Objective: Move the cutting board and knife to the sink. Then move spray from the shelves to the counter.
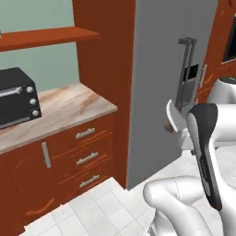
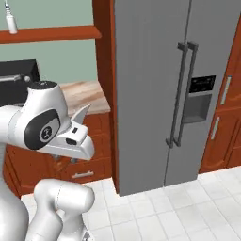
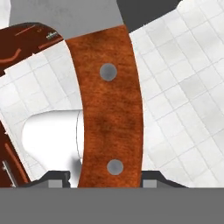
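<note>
Between the two dark finger tips at the bottom of the hand view sits the knife (image 3: 109, 109), so the gripper (image 3: 109, 181) is closed part-way on its reddish-brown handle. The handle's long axis runs straight away from the hand, two grey rivets along it, and the grey blade begins at the far end. In the right base view the pale blade sticks up and out from the hand, tip raised, over the floor (image 2: 188, 207) in front of the cabinet drawers (image 2: 84, 175); in the left base view the same blade shows pale against the fridge (image 1: 156, 69).

No sink or cutting board is in sight, so which way the basin lies from the hand cannot be told; my guess is that the base has to drive before the knife can be set down.

Up and to the left in the right base view, the spray (image 2: 10, 20) stands upright on the shelves (image 2: 56, 34), well apart from the hand. Below it lies the counter (image 1: 69, 108) with a black oven (image 1: 16, 94) on it.
</note>
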Motion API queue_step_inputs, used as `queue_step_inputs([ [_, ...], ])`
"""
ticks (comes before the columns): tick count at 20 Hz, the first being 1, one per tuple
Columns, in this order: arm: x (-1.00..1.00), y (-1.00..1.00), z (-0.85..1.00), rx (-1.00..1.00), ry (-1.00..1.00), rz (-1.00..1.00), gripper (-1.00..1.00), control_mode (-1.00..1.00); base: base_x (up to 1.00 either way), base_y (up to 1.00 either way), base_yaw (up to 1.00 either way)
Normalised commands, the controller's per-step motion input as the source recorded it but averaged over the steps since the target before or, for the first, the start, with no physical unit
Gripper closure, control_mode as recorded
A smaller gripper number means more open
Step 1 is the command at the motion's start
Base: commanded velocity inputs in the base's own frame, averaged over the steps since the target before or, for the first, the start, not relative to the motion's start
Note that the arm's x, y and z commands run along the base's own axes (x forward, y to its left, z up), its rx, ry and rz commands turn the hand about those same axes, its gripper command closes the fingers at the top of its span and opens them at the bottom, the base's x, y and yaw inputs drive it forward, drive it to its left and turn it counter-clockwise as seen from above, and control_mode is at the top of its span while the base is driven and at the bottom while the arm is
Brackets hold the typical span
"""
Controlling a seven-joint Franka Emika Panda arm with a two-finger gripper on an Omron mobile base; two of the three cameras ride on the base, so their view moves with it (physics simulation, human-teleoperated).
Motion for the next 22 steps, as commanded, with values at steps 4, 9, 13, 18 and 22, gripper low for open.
queue_step_inputs([
  [4, 0.00, 0.00, 0.00, 0.00, 0.00, 0.00, 1.00, 1.00, -0.61, 0.03, -0.95],
  [9, 0.00, 0.00, 0.00, 0.00, 0.00, 0.00, 1.00, 1.00, -0.26, 0.00, -1.00],
  [13, 0.00, 0.00, 0.00, 0.00, 0.00, 0.00, 1.00, 1.00, -0.02, 0.00, -1.00],
  [18, 0.00, 0.00, 0.00, 0.00, 0.00, 0.00, 1.00, 1.00, -0.01, 0.00, -1.00],
  [22, 0.00, 0.00, 0.00, 0.00, 0.00, 0.00, 1.00, 1.00, -0.01, 0.00, -1.00],
])
